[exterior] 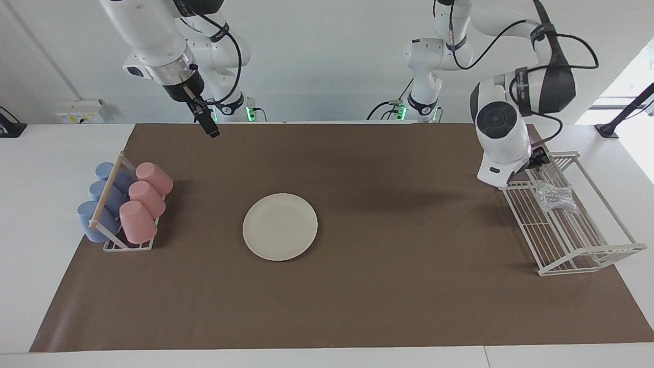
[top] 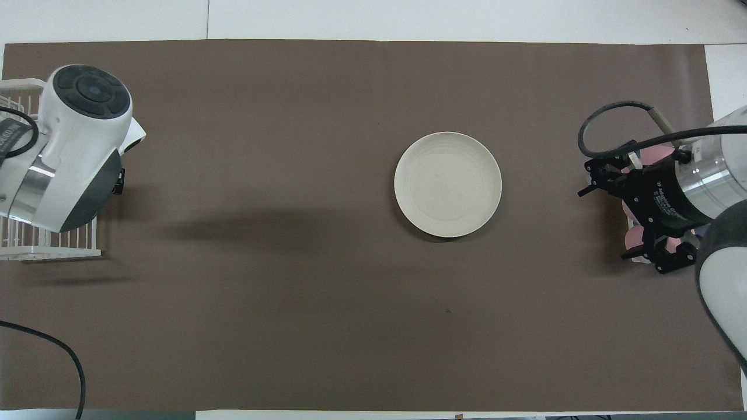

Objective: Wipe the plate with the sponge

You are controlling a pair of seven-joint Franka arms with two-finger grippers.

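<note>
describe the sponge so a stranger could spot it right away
Find the white wire rack at the left arm's end of the brown mat. The sponge lies on its shelf, beside the left hand. It is the only silvery, glittery, bow-shaped thing there.

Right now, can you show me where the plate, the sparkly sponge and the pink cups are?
plate [exterior: 280, 226], facing view, middle of its flat face.
sponge [exterior: 556, 197], facing view, its pinched middle, lying in the white rack.
pink cups [exterior: 144, 202], facing view, side of the middle cup.

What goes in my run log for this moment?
left gripper: over wire rack, by sponge | right gripper: waits raised | plate: untouched
</note>
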